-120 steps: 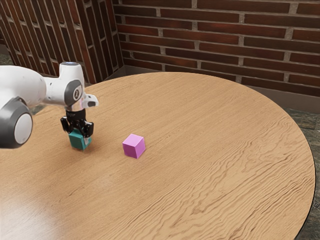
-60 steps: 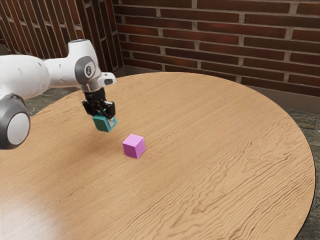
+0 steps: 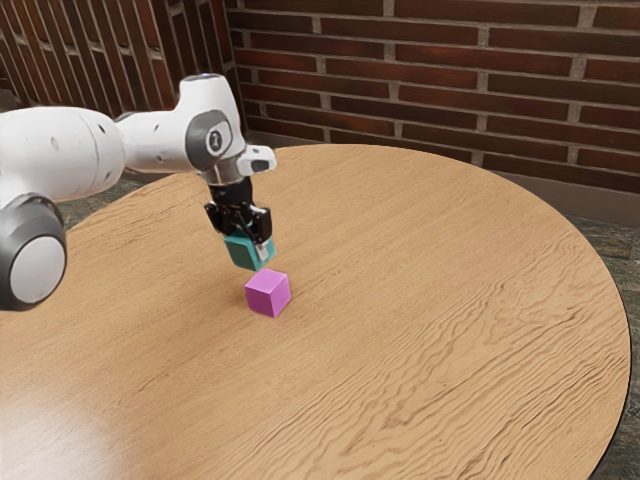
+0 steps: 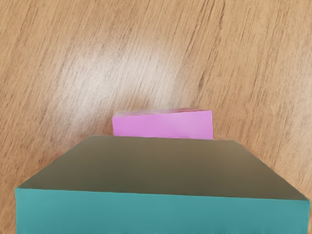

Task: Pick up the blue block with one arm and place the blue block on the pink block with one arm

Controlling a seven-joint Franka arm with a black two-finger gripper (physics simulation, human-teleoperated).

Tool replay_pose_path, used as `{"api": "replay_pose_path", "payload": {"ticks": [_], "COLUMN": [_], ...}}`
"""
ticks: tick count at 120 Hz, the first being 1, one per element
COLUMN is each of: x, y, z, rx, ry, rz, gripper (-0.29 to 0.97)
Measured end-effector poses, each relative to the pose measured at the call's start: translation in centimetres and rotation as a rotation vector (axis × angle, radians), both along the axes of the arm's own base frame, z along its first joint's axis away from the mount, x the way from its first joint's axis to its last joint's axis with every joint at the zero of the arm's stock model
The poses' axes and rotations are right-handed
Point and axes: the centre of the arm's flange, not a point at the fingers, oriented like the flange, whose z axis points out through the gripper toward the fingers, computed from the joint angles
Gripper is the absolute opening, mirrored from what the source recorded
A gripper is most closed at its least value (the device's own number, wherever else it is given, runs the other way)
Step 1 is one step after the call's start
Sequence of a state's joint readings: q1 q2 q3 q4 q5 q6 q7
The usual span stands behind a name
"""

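Blue block [image 3: 249,252], rendered a teal shade, hangs in the air clenched between the two black fingers of the pincer [image 3: 247,241], clear of the round wooden bench [image 3: 430,300]. Pink block [image 3: 268,292] sits alone on the bench, just below the held block and slightly toward the exterior view's right. The lower corner of the blue block is close to the pink block's top without touching it.

From the wrist camera, the blue block's upper face spreads across the foreground. A strip of the pink block peeks out past its far edge, so the target lies a little ahead of the pincer, not squarely beneath it. The two blocks' edges run nearly parallel there, the pink one tilted by a hair.

Carrying appears nearly done and placing not yet begun. By this reading, the coming move calls for a short shift toward the exterior view's right until pink vanishes under blue, then a straight descent. An early release would risk the blue block catching the pink block's near edge and tumbling off.
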State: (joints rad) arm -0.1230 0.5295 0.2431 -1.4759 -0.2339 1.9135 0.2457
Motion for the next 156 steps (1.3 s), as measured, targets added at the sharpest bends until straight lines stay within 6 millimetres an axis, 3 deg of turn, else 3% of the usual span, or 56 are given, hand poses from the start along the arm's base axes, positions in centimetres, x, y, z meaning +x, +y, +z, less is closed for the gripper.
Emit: {"api": "replay_pose_path", "payload": {"ticks": [39,70,97,114,143,156], "x": [0.3,0.8,1.5,0.7,-5.5,-7.3], "y": [-0.3,-1.6,-2.3,-5.2,-7.0,-6.1], "z": [-3.1,-2.6,0.1,4.3,20.2,22.8], "rx": [0.013,0.015,0.031,0.104,0.232,0.270], "ry": [0.042,0.026,-0.020,-0.043,-0.121,-0.111], "rz": [0.023,0.019,0.006,-0.064,-0.150,-0.138], "gripper": [0.37,0.56,0.64,0.66,0.67,0.68]}}
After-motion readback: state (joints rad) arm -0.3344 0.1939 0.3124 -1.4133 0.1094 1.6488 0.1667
